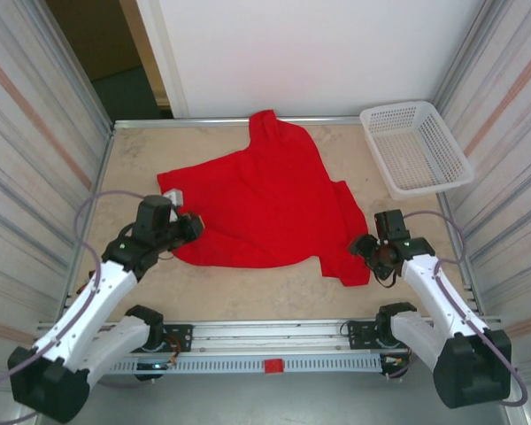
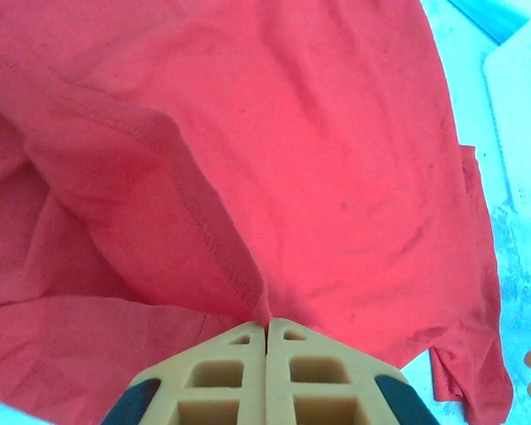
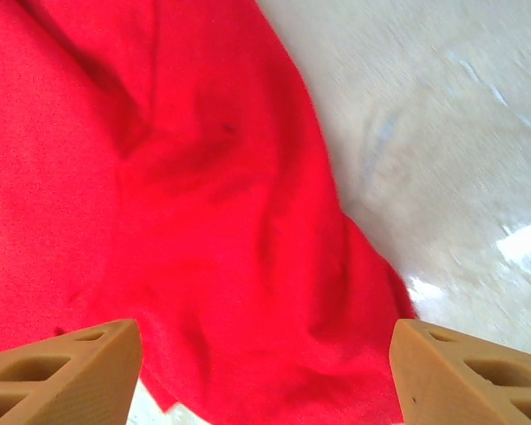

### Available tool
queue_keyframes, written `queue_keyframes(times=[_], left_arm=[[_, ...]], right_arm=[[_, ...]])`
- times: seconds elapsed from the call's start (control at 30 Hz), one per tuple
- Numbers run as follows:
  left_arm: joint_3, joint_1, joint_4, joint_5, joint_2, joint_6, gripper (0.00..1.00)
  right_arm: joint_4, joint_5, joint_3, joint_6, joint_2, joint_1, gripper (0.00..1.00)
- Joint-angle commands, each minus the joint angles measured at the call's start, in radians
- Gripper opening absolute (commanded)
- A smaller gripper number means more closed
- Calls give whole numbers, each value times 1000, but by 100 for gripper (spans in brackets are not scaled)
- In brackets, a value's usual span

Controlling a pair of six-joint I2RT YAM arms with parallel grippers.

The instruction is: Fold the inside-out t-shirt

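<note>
Inside-out t-shirt (image 1: 265,199), red, lies spread and rumpled on the table (image 1: 274,292), its far tip at the back edge, with a white mesh basket (image 1: 416,146) apart at the far right corner. The left arm reaches to the shirt's near left edge, the left gripper (image 2: 266,323) pinched tight on a stitched fold of cloth; the right arm bends inward, the right gripper (image 3: 265,363) spread wide over the near right corner, holding nothing. That wrist view is blurred and crops the fingers, so contact with the cloth is unclear, and a small white patch (image 1: 173,192) by the left wrist is part of the robot.
</note>
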Motion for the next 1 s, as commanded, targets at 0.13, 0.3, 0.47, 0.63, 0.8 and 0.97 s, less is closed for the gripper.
queue_keyframes(times=[0.13, 0.3, 0.47, 0.63, 0.8, 0.97], left_arm=[[-81, -6, -60, -55, -63, -97, 0], [-75, -7, -76, -60, -71, -93, 0], [-89, -9, -91, -63, -106, -116, 0], [-117, -17, -116, -22, -152, -141, 0], [-160, -60, -50, 60, -128, -138, 19], [-142, -116, 9, 131, 15, -68, 52]], right_arm=[[-78, -52, -72, 55, -22, 11, 65], [-15, -75, -93, 98, 6, 52, 60], [33, -62, -82, 103, 39, 57, 18], [-36, 7, 8, 74, -29, 39, 0], [-121, 86, 76, 24, -116, -10, 0], [-142, 101, 75, -17, -122, -86, 0]])
